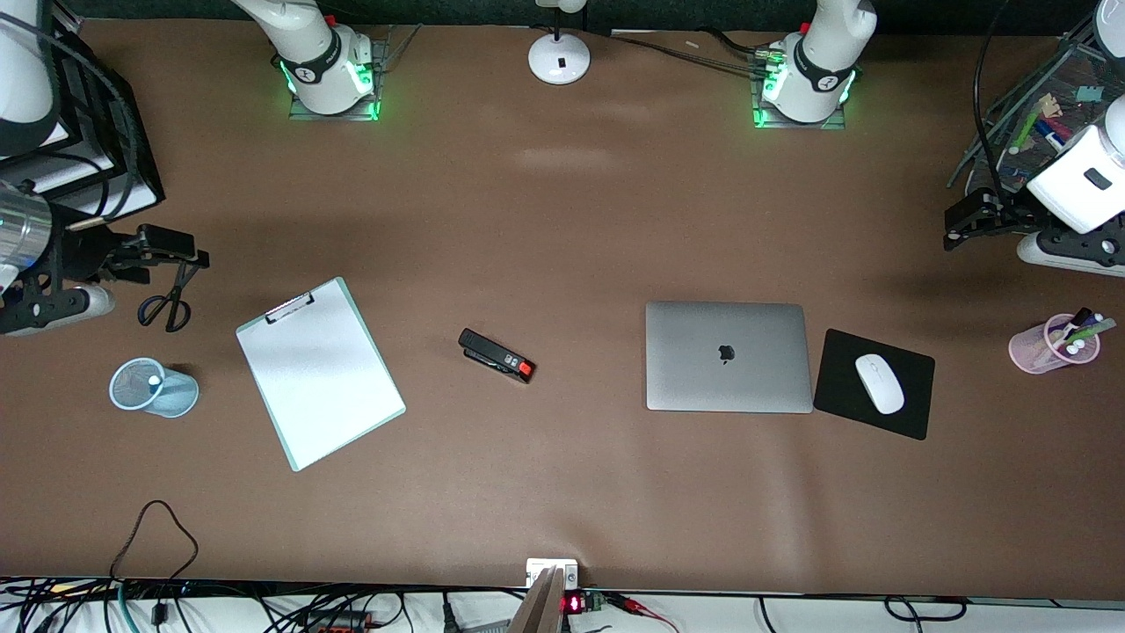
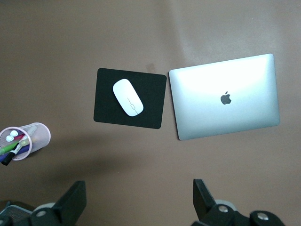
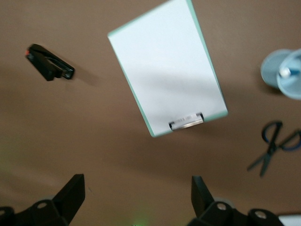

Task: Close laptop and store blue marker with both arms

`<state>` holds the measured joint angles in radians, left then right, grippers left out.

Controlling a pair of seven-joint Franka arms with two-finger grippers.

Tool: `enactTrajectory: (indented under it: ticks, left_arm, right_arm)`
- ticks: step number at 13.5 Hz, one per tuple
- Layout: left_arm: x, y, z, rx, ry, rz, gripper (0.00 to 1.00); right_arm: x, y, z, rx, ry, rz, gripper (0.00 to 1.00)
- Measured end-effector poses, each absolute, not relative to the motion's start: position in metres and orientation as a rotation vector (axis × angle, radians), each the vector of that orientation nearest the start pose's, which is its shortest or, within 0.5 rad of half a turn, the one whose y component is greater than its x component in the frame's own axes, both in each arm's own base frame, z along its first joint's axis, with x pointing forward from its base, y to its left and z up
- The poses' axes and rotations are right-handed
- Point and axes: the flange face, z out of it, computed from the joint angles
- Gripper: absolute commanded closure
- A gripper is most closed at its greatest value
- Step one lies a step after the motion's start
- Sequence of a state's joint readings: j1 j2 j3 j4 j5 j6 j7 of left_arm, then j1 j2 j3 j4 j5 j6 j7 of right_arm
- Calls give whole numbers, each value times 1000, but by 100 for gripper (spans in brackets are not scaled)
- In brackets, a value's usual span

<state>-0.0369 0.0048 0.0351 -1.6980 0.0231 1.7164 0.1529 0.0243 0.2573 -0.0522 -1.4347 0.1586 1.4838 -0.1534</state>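
Observation:
The laptop (image 1: 728, 356) lies shut on the brown table with its silver lid and dark logo up; it also shows in the left wrist view (image 2: 225, 96). A marker with a pale whitish end (image 1: 155, 381) stands in the blue mesh cup (image 1: 167, 397) toward the right arm's end. It also shows in the right wrist view (image 3: 285, 72), its body mostly hidden by the cup. My left gripper (image 1: 958, 230) hangs open and empty over bare table at the left arm's end (image 2: 138, 188). My right gripper (image 1: 195, 255) hangs open and empty high above the table.
A black mouse pad (image 1: 905, 422) with a white mouse (image 1: 880, 383) lies beside the laptop. A pink cup (image 1: 1037, 352) holds green and purple markers. A clipboard (image 1: 318, 372) and a black stapler (image 1: 497, 355) lie mid-table. A lamp base (image 1: 559, 58) stands between the arm bases.

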Motion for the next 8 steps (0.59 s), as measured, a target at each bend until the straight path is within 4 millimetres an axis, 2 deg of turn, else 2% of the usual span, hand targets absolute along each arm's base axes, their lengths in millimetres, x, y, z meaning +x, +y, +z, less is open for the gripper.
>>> enactTrajectory:
  ticks: [3,7,8]
  left_arm:
    - [565,1,574,-3108,246,-19,0]
    - [565,1,574,-3108,246,-19,0]
    - [565,1,574,-3108,246,-19,0]
  right_arm:
    - [606,-10,545,-3076,-123,314,0]
    - [589,-56,583,-3148,-11,231,0]
    - [585,-59,590,-3149,1,214,0]
